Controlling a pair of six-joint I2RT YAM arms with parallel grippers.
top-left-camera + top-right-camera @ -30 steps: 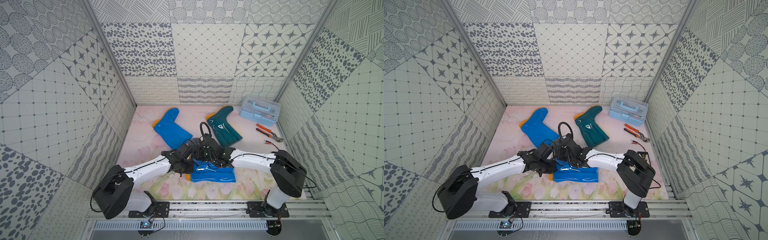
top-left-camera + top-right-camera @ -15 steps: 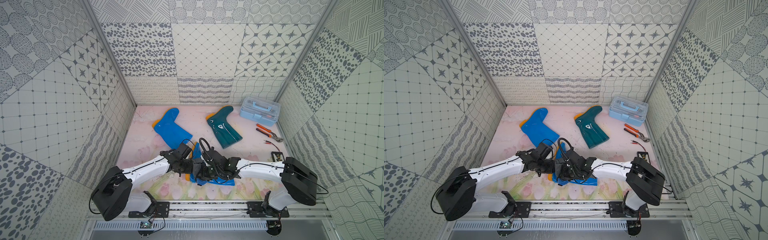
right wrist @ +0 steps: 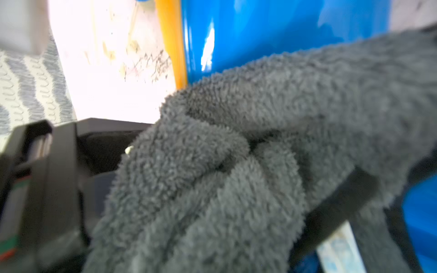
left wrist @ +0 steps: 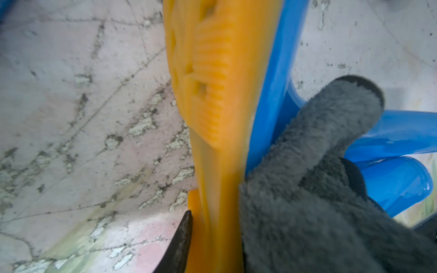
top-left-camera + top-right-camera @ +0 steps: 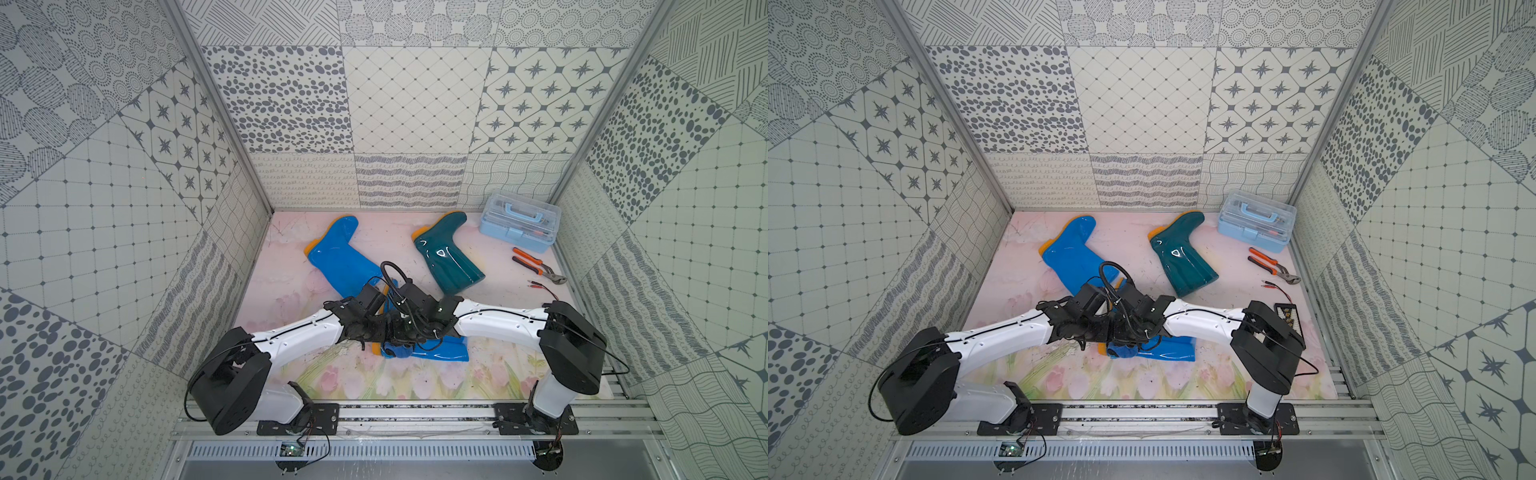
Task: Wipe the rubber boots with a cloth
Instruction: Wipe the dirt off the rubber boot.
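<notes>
Both top views show the near boot [image 5: 440, 354] [image 5: 1173, 351] crosswise, shaft rightward (left jaws grip it, right jaws cloth [image 3: 236, 165]).

Bright even light, blurred wrist views, glare on blue boot [image 3: 207, 48]

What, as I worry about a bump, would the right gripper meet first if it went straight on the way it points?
Probably the near blue boot, on its glossy side: the right gripper is shut on the grey cloth, whose bunch would press in first. Depth is unclear.
</notes>
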